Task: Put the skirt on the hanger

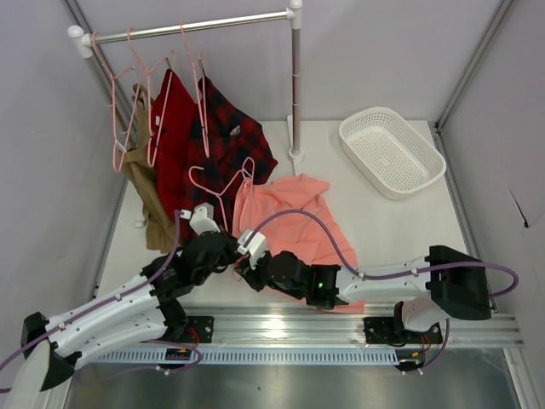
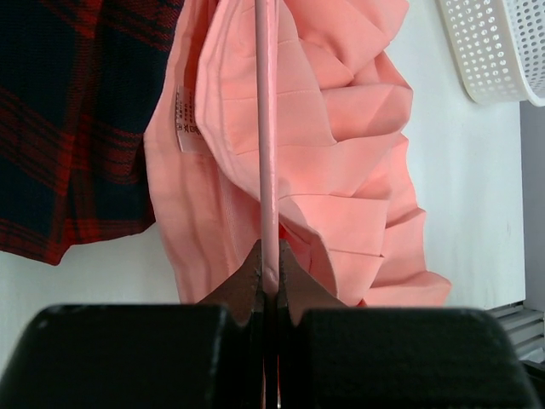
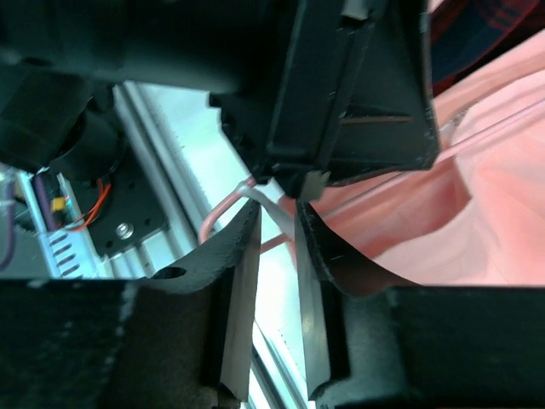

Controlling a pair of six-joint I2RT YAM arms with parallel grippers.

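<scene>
As pincer (image 2: 271, 277) grips hanger (image 2: 267, 128), skirt (image 2: 358, 111) pink, rumpled

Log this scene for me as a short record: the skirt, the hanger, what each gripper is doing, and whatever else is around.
skirt: crumpled on the table, white label showing at the waist, not on the hanger
hanger: lies over the skirt, one wire clamped
left gripper: shut on the hanger
right gripper: close beside the left one, hanger wire at its fingers, grip unclear
rail: carries a red garment and a plaid shirt
basket: far right of the table, apart from the skirt
</scene>
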